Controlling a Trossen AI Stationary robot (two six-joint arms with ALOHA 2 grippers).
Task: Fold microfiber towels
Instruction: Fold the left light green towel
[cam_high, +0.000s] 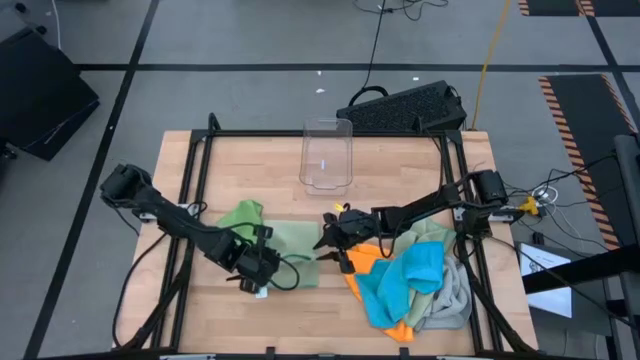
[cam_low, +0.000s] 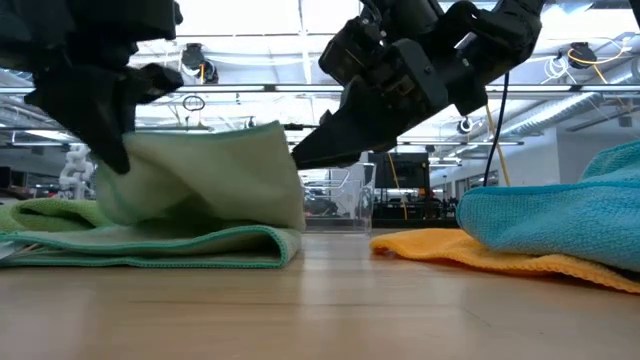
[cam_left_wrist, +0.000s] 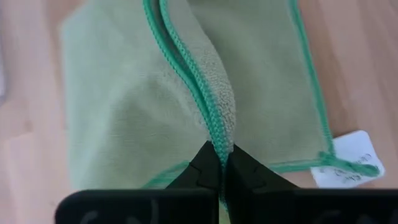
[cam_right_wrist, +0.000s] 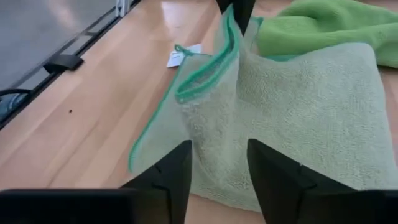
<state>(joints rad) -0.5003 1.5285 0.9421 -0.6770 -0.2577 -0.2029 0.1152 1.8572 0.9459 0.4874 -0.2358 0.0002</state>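
Pinching sage green towel (cam_left_wrist: 155, 106) edge — left gripper (cam_left_wrist: 222, 163), right gripper (cam_right_wrist: 219, 163) apart just beside it

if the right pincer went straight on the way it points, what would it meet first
Most likely the sage towel: the right pincer is open and aimed at its raised fold, pinched by the left pincer. The gap is hard to judge.
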